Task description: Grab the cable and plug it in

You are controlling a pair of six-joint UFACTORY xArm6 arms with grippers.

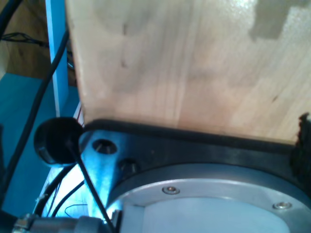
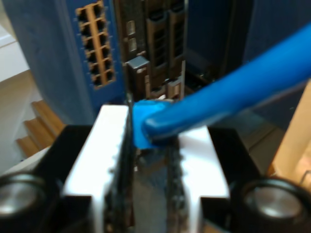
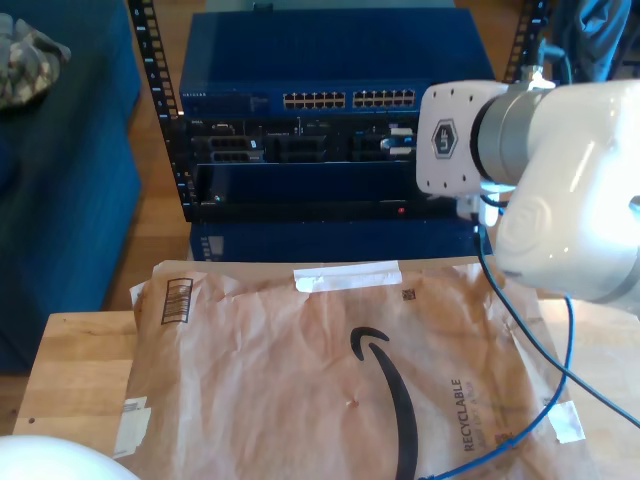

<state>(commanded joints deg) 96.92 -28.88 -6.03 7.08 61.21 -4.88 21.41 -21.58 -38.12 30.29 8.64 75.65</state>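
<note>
Where the scene lies nearest, a white rounded shell [image 3: 45,458] sits at the near left corner of the exterior view, on the edge of the wooden table [image 3: 75,375]. A sheet of creased brown paper [image 3: 300,370] covers most of that table, with a strip of white tape [image 3: 347,276] at its far edge. The first wrist view looks onto a pale wooden surface [image 1: 184,63] above a black plate [image 1: 194,145] and a silver disc [image 1: 209,194]; whether the fingers of my first gripper are released or clenched cannot be told. Farther in, on the exterior view's right, a white arm [image 3: 540,190] reaches toward the rack. My second gripper [image 2: 153,121] has its white fingers [image 2: 107,145] clenched on the blue end of the cable [image 2: 233,97]. From there the cord slopes away from the jaws. In the exterior view it hangs below the white arm and trails back over the right side of the paper toward the near edge. Beyond the gripper stands the rack [image 3: 300,170], close ahead of the held plug, topped by a blue switch [image 3: 320,60] with a row of ports [image 3: 350,99].
</note>
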